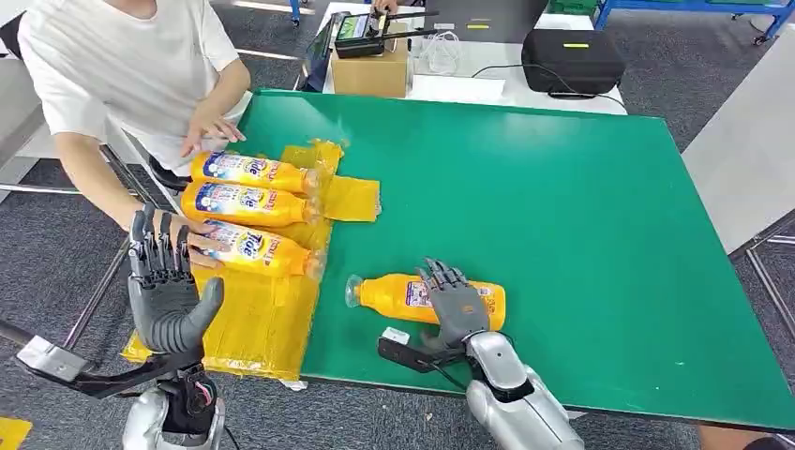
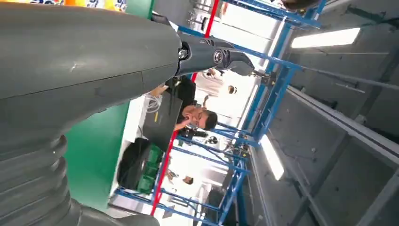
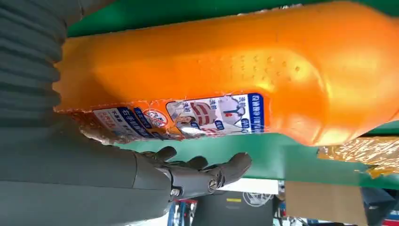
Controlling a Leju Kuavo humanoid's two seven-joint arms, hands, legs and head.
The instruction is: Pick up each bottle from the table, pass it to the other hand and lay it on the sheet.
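An orange bottle (image 1: 389, 295) lies on its side on the green table (image 1: 562, 206), cap pointing left. My right hand (image 1: 452, 300) rests on top of its label end with fingers stretched out, not wrapped around it. The right wrist view shows the bottle (image 3: 226, 66) close against the palm, with the fingers (image 3: 207, 172) straight beside it. My left hand (image 1: 167, 291) is raised over the left edge of the yellow sheet (image 1: 258, 323), palm open, holding nothing. Three orange bottles (image 1: 246, 202) lie side by side on the sheet.
A person in a white shirt stands at the table's left; one of their hands (image 1: 202, 242) touches the nearest bottle on the sheet, just behind my left hand. At the back stand a cardboard box (image 1: 369, 70) and a black case (image 1: 572, 58).
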